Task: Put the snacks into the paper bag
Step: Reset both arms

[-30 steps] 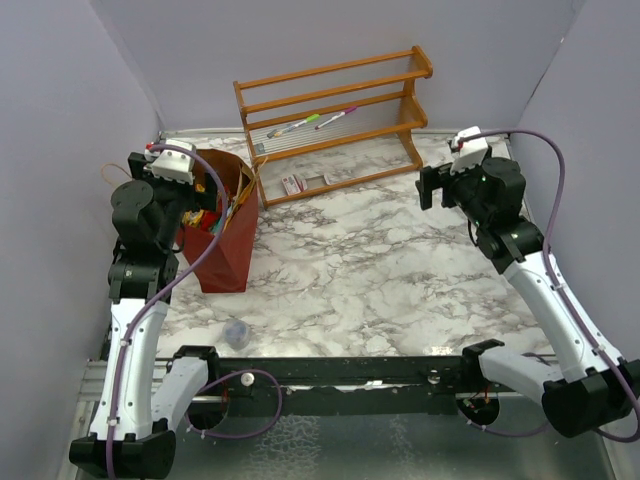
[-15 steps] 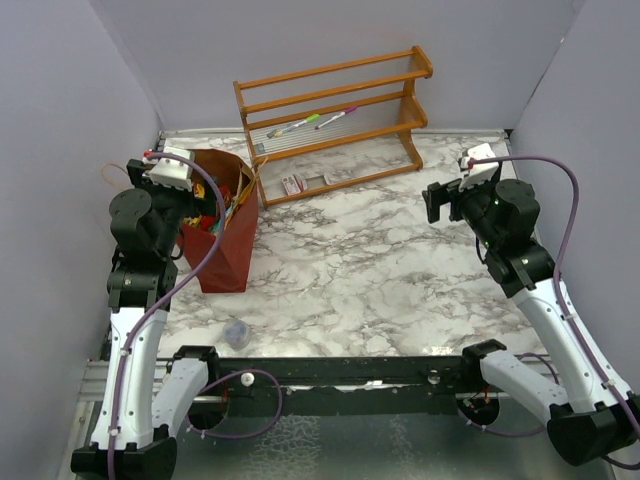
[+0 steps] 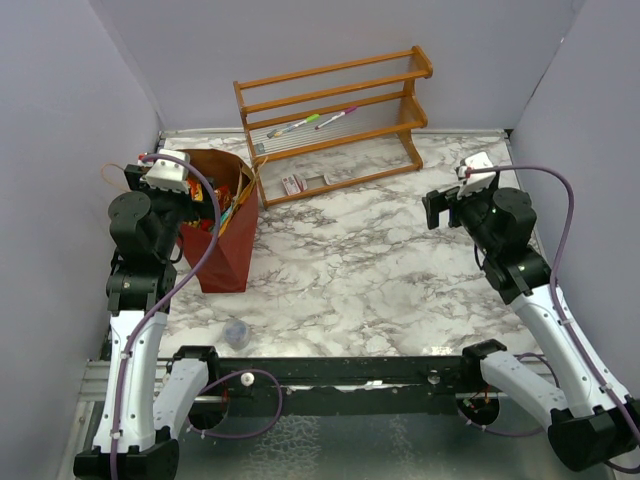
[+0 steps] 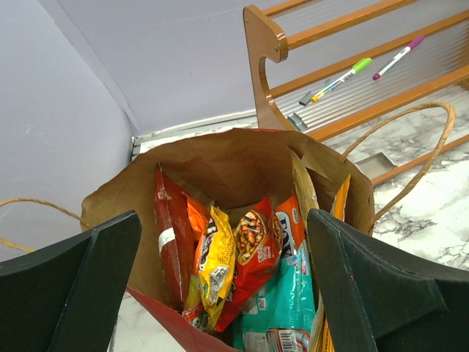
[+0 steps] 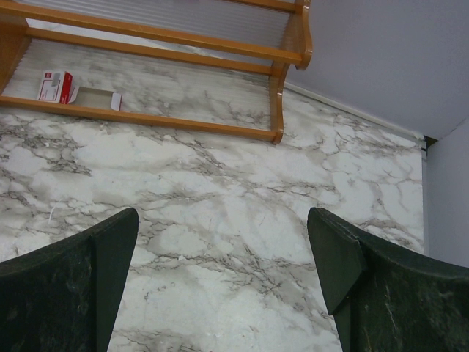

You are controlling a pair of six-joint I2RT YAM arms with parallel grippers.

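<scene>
**Overhead and wrist views, read from left to right.** At far left, the left gripper (image 4: 223, 216) hangs directly above the mouth of the paper bag (image 3: 225, 262). Its jaws are spread wide and hold nothing. The bag stands upright at the left edge of the table (image 3: 380, 270), with its loop handles falling outwards. The snacks (image 4: 253, 242) stand on end inside it, packed close: red, orange, yellow and teal packets, and a gold edge against the right wall. No packet is seen lying on the marble in any view.

The filling step therefore appears complete, or nearly so. The next move seems to call only for lifting the left arm straight up, clear of the handles and the bag's rim, so that the bag is not tipped.

Near the front edge, just in front of the bag, stands a small clear cup (image 3: 236, 333). At the rear centre is a wooden rack (image 3: 413, 110) carrying a green marker (image 3: 295, 126) and a pink marker (image 3: 335, 117), with a small red-and-white carton (image 5: 55, 86) beneath it.

At right, the right gripper (image 5: 221, 213) hovers over bare tabletop, its jaws likewise apart and empty.

The surface is white marble veined in grey, and it is enclosed by plain pale-grey walls (image 3: 300, 40).
</scene>
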